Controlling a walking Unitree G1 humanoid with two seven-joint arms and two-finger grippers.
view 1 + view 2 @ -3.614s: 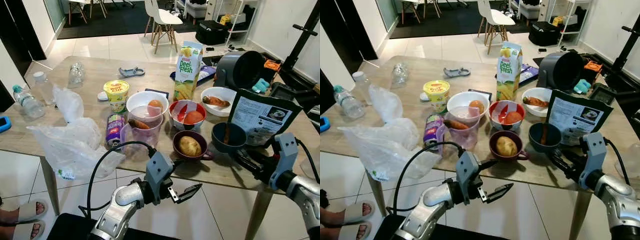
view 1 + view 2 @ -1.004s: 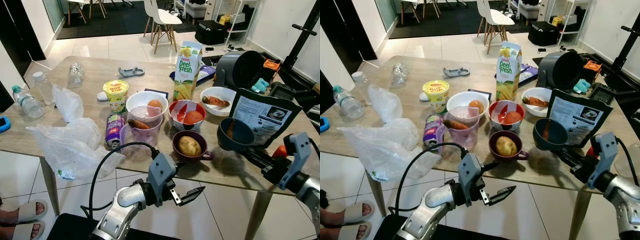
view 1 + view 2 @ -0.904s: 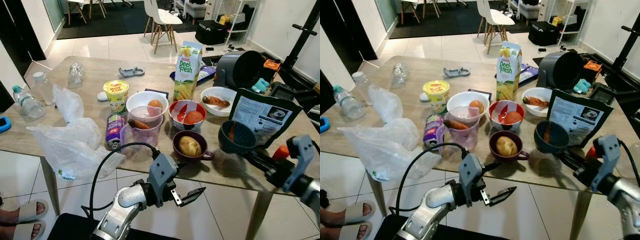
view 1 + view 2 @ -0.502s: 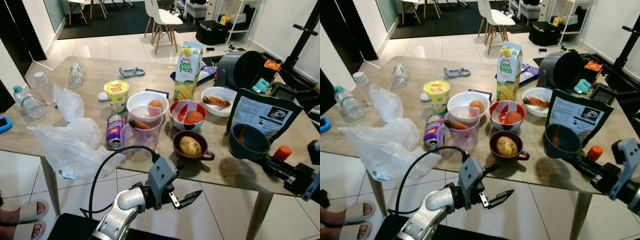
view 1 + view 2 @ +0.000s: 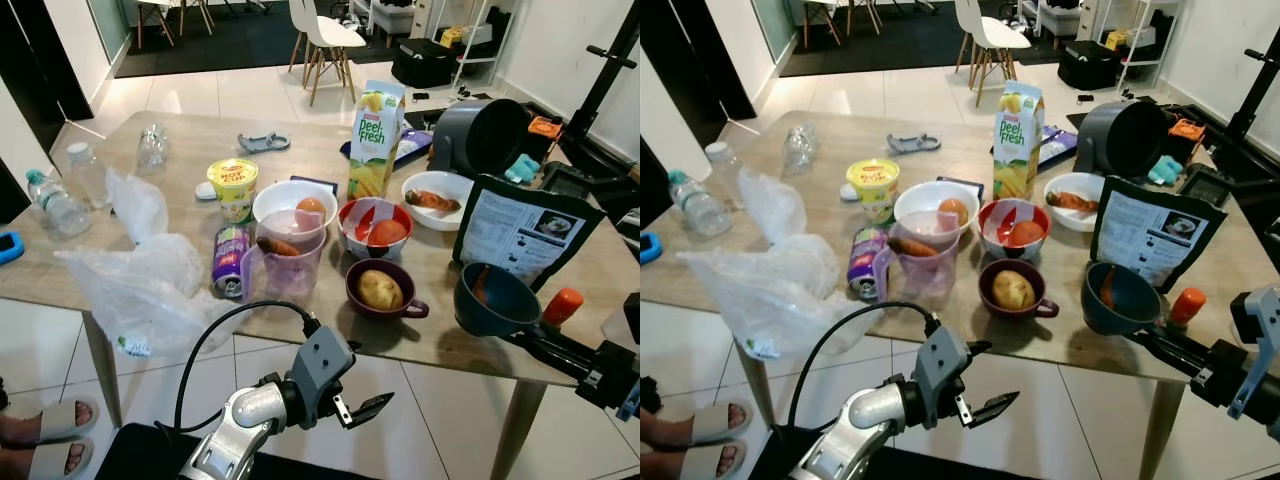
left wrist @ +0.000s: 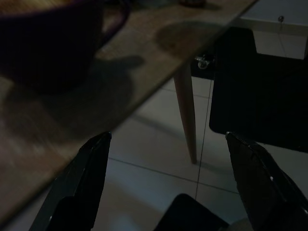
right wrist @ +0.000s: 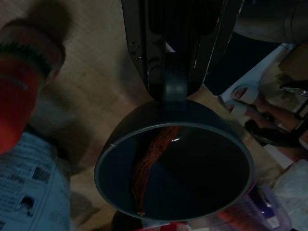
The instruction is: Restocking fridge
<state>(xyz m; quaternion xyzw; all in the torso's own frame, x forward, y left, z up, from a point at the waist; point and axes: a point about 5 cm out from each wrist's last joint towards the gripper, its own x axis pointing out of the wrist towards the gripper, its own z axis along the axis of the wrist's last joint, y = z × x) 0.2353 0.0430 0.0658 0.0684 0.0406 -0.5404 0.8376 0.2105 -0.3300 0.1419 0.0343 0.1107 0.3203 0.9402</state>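
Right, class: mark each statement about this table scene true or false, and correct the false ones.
1. The right gripper holds the blue cup by its handle. True.
2. The blue cup holds a potato. False: it holds a carrot; the potato is in the maroon cup.
3. The juice carton stands upright. True.
4. The left gripper grips the can. False: it is open, below the table edge.
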